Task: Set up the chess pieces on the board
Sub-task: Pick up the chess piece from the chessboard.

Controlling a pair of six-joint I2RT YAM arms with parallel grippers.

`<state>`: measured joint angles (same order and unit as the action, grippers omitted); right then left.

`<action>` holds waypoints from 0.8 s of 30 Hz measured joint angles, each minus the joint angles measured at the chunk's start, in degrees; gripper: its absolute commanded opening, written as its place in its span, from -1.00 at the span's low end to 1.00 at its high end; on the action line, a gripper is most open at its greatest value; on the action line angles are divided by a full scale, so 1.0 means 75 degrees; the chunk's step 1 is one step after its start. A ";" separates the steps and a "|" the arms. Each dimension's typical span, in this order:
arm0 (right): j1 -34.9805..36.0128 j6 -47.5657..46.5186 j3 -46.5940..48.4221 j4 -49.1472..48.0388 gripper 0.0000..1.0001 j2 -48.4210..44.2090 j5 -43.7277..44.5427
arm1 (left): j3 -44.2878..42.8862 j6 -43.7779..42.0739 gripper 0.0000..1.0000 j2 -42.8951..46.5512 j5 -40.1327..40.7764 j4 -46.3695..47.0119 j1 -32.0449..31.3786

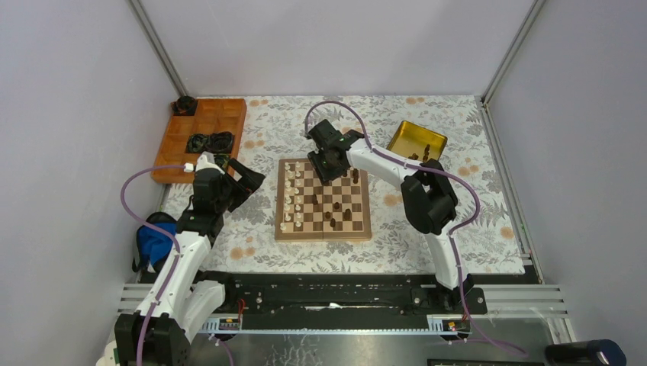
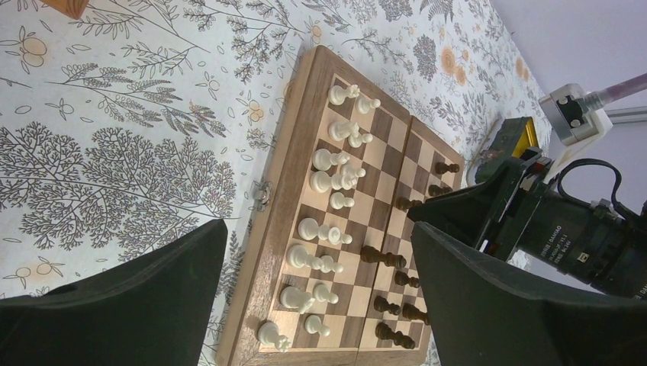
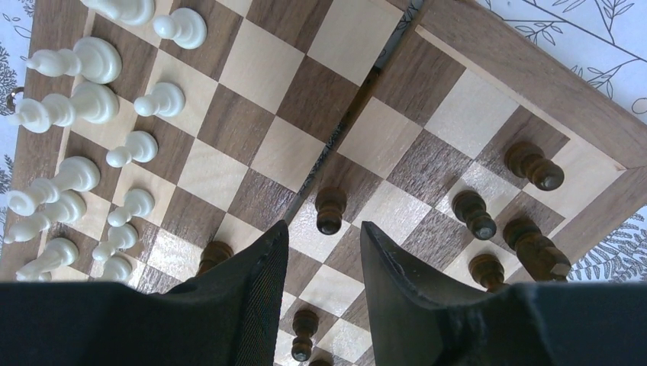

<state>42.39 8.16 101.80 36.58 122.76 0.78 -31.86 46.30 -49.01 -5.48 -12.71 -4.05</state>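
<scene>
The right end effector (image 3: 324, 229), half-open and empty, lines up on a dark pawn (image 3: 330, 210) — likely to grasp; left end effector (image 2: 318, 229) hangs wide, aside.

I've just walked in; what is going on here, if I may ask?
Two arms are setting up a chessboard. The right gripper hangs open above a dark pawn near the far end, holding nothing. The left gripper sits wide open, empty, left of the board. Cream pieces stand in two rows along its left edge; dark pieces are scattered.
</scene>
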 measured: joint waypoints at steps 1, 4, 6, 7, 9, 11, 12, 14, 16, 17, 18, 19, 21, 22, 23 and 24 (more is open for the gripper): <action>0.0000 0.0000 0.0044 -0.0006 -0.09 0.0035 -0.0003 | 0.0000 0.0000 0.98 0.0000 0.0003 0.0000 0.0000; 0.0000 -0.0006 0.0131 -0.0003 -0.12 0.0105 0.0000 | 0.0003 -0.0003 0.98 0.0000 0.0020 -0.0003 0.0000; 0.0000 -0.0020 0.0230 -0.0006 -0.14 0.0181 0.0000 | 0.0000 -0.0006 0.98 -0.0009 0.0029 -0.0003 0.0000; 0.0000 -0.0029 0.0271 0.0000 -0.16 0.0213 0.0000 | 0.0000 -0.0012 0.98 -0.0015 0.0032 -0.0003 0.0000; 0.0000 -0.0035 0.0347 -0.0015 -0.19 0.0289 0.0000 | 0.0000 -0.0055 0.98 -0.0029 0.0052 -0.0017 0.0000; 0.0000 -0.0044 0.0379 0.0000 -0.22 0.0350 0.0000 | 0.0000 -0.0090 0.98 -0.0029 0.0061 -0.0029 0.0000; 0.0000 -0.0047 0.0402 -0.0003 -0.22 0.0382 0.0000 | 0.0000 -0.0105 0.98 -0.0029 0.0064 -0.0029 0.0000; 0.0000 -0.0050 0.0408 0.0006 -0.25 0.0417 0.0003 | 0.0000 -0.0125 0.98 -0.0029 0.0070 -0.0035 0.0000; 0.0000 -0.0050 0.0408 0.0017 -0.30 0.0423 0.0003 | 0.0000 -0.0140 0.98 -0.0029 0.0073 -0.0044 0.0000; 0.0000 -0.0052 0.0408 0.0017 -0.33 0.0423 0.0006 | 0.0000 -0.0143 0.98 -0.0029 0.0076 -0.0052 0.0000; 0.0000 -0.0050 0.0408 0.0017 -0.36 0.0423 0.0006 | 0.0000 -0.0143 0.98 -0.0029 0.0076 -0.0070 0.0000; 0.0000 -0.0050 0.0408 0.0017 -0.40 0.0423 0.0006 | 0.0000 -0.0143 0.98 -0.0029 0.0076 -0.0087 0.0000; 0.0000 -0.0052 0.0408 0.0017 -0.49 0.0423 0.0009 | 0.0000 -0.0146 0.98 -0.0029 0.0076 -0.0108 0.0000; 0.0000 -0.0055 0.0408 0.0020 -0.54 0.0423 0.0012 | 0.0000 -0.0146 0.98 -0.0029 0.0076 -0.0117 0.0000; 0.0000 -0.0052 0.0408 0.0023 -0.57 0.0423 0.0015 | 0.0000 -0.0146 0.98 -0.0029 0.0076 -0.0122 0.0000; 0.0000 -0.0050 0.0408 0.0026 -0.60 0.0423 0.0017 | 0.0000 -0.0146 0.98 -0.0029 0.0076 -0.0134 0.0000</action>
<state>42.39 7.79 104.86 36.77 125.93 0.91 -31.86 45.21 -49.23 -4.91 -13.72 -4.05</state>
